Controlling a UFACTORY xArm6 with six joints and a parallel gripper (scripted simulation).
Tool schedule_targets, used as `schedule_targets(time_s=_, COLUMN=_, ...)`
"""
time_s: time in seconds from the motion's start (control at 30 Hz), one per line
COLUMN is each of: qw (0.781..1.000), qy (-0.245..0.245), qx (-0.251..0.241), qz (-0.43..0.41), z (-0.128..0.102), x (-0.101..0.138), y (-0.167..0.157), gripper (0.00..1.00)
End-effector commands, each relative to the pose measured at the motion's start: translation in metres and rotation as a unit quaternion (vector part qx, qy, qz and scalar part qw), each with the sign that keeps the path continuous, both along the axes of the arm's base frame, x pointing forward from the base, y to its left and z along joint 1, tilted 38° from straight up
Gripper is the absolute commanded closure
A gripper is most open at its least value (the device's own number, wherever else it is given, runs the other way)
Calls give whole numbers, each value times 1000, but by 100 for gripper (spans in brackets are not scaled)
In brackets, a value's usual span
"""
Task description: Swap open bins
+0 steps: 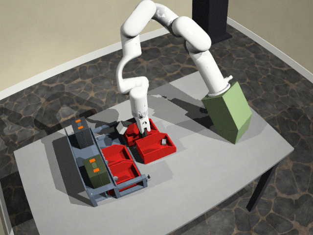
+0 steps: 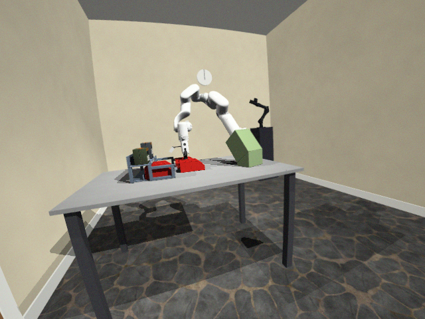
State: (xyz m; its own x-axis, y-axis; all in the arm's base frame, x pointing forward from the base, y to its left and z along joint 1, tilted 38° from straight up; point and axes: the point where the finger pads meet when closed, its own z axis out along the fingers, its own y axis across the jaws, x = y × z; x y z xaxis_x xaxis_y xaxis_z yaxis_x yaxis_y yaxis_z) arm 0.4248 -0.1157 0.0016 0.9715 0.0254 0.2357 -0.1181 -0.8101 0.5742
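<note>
Shelf (image 1: 94,200) of blue-grey bars sits at the left of the tabletop (image 1: 202,176), carrying a dark grey box (image 1: 82,133) and an olive box (image 1: 96,172) on its upper board, with two red bins (image 1: 118,161) side by side in the lower row. Just right of it, two more red bins rest on the tabletop: a rear bin (image 1: 131,133) and a front bin (image 1: 154,147) with a small grey part (image 1: 163,141) inside. The gripper (image 1: 144,132) points down where the two meet; its jaws are nearly fully closed on the thin red wall of the rear bin. Farther right stands the arm's green base (image 1: 228,113).
</note>
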Motion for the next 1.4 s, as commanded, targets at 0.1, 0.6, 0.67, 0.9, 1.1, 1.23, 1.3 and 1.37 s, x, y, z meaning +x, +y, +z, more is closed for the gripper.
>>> schedule_targets(time_s=0.1, qw=1000, qy=-2, qx=0, qz=1, z=5, x=0, y=4, gripper=100)
schedule_targets(time_s=0.6, qw=1000, qy=-2, qx=0, qz=1, z=32, x=-7, y=24, gripper=100)
schedule_targets(time_s=0.67, qw=1000, qy=-1, qx=0, qz=1, z=34, x=-8, y=25, gripper=100)
schedule_targets(time_s=0.9, qw=1000, qy=-2, qx=0, qz=1, z=48, x=-11, y=36, gripper=100)
schedule_targets(time_s=1.1, qw=1000, qy=-2, qx=0, qz=1, z=59, x=-14, y=44, gripper=100)
schedule_targets(time_s=1.23, qw=1000, qy=-2, qx=0, qz=1, z=63, x=-15, y=47, gripper=100)
schedule_targets(time_s=1.3, qw=1000, qy=-1, qx=0, qz=1, z=64, x=-16, y=48, gripper=100)
schedule_targets(time_s=1.37, qw=1000, qy=-2, qx=0, qz=1, z=66, x=-16, y=49, gripper=100)
